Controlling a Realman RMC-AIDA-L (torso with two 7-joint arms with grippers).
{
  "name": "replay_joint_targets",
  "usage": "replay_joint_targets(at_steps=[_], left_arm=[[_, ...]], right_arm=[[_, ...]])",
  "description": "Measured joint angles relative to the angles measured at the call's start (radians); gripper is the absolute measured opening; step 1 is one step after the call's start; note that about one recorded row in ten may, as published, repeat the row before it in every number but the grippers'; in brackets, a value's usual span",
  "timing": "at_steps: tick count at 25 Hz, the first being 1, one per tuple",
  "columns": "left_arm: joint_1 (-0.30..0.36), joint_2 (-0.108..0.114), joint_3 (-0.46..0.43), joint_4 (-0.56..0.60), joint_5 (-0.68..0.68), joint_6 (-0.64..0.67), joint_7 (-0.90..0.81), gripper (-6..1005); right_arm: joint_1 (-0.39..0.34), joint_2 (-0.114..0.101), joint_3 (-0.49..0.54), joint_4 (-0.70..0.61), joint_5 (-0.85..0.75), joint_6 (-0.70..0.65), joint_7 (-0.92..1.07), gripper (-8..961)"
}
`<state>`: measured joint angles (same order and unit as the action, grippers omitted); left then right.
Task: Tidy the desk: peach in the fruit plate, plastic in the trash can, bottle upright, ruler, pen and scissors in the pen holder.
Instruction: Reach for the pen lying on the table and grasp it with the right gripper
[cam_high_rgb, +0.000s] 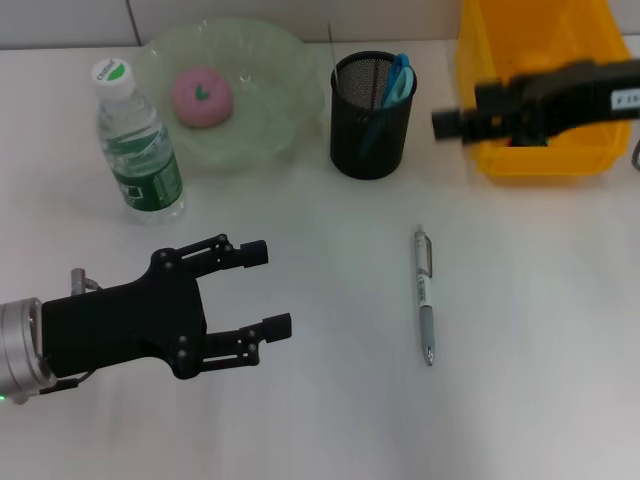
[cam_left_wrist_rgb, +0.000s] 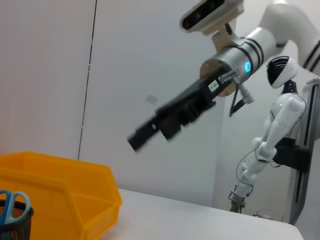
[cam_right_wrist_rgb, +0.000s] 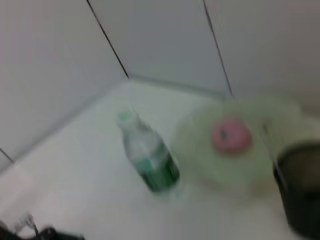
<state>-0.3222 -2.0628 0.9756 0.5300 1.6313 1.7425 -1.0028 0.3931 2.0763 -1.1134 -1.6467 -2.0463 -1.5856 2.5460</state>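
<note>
The pen (cam_high_rgb: 425, 293) lies on the white desk, right of centre. My left gripper (cam_high_rgb: 268, 289) hovers open and empty over the desk, to the left of the pen. The bottle (cam_high_rgb: 140, 140) stands upright at the back left. A pink peach (cam_high_rgb: 201, 97) sits in the green fruit plate (cam_high_rgb: 270, 120). Blue scissors (cam_high_rgb: 398, 80) stand in the black mesh pen holder (cam_high_rgb: 370, 140). My right gripper (cam_high_rgb: 447, 122) is open above the near left edge of the yellow trash can (cam_high_rgb: 545, 160). I cannot make out the ruler or the plastic.
The left wrist view shows the right arm's gripper (cam_left_wrist_rgb: 136, 142) held high over the yellow bin (cam_left_wrist_rgb: 60, 190), with the scissors (cam_left_wrist_rgb: 12, 202) in the holder beside it. A white wall runs behind the desk. Another white robot (cam_left_wrist_rgb: 272, 135) stands far off.
</note>
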Motion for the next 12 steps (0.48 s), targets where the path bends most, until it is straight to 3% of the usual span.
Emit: replay_joint_targets(at_steps=[2, 4, 7, 12], left_arm=[[-0.001, 0.0, 0.0, -0.001, 0.0, -0.001, 0.001, 802], [-0.004, -0.001, 0.0, 0.0, 0.0, -0.004, -0.001, 802], [-0.006, -0.002, 0.001, 0.0, 0.001, -0.005, -0.004, 802], [-0.007, -0.002, 0.0, 0.001, 0.001, -0.006, -0.004, 802]], right_arm=[[0.082, 0.001, -0.023, 0.013, -0.139, -0.098, 0.161, 818], [0.102, 0.002, -0.043, 0.026, -0.18, -0.108, 0.187, 819], [0.187, 0.006, -0.153, 0.129, -0.359, -0.099, 0.275, 819], [0.28, 0.008, -0.249, 0.295, -0.451, -0.036, 0.34, 815]])
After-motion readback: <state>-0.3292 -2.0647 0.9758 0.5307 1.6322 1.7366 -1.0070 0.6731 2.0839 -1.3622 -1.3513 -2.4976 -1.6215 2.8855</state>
